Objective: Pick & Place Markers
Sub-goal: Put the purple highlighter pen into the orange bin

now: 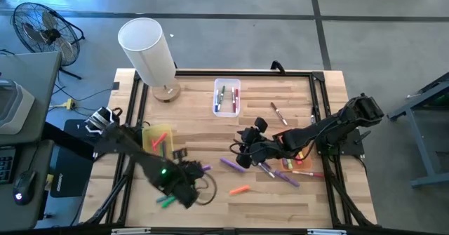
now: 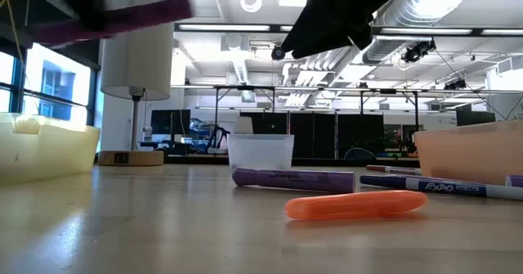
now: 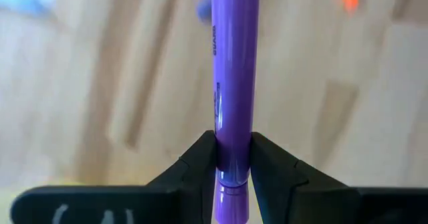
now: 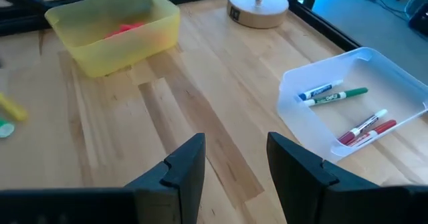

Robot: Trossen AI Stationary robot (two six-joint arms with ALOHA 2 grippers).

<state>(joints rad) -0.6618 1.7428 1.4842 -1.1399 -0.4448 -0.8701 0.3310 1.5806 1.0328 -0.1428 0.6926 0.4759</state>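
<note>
Wooden plank table (image 1: 210,133), black metal frame round it, grey floor beyond; low view adds an open office with ceiling ducts behind.

White cylinder lamp (image 1: 146,47) on a round wood base sits upper left of the tabletop in the high view.

Left arm comes in from frame left, right arm from frame right.

Three plastic bins: translucent yellow bin (image 1: 158,139) left of centre, clear bin (image 1: 226,97) upper centre with a few thin markers inside, orange bin (image 1: 295,158) right, mostly under the right arm.

Left gripper (image 1: 188,172) lower centre-left in the high view, clamped on a purple marker (image 3: 232,83). Left wrist view shows it best: smooth glossy barrel pinched between the two dark fingers (image 3: 197,164), sticking straight out past the tips.

Right gripper (image 1: 245,145) mid-frame, jaws apart, nothing between them; right wrist view looks past it at the yellow and clear bins.

Loose markers on the wood: orange marker (image 1: 240,190) lower centre, another purple marker (image 1: 232,164) just left of the right gripper, green markers (image 1: 166,200) lower left by the left gripper, brown marker (image 1: 278,113) upper right.

Low view shows the orange one as a stubby rounded stick, purple one lying behind it.
</note>
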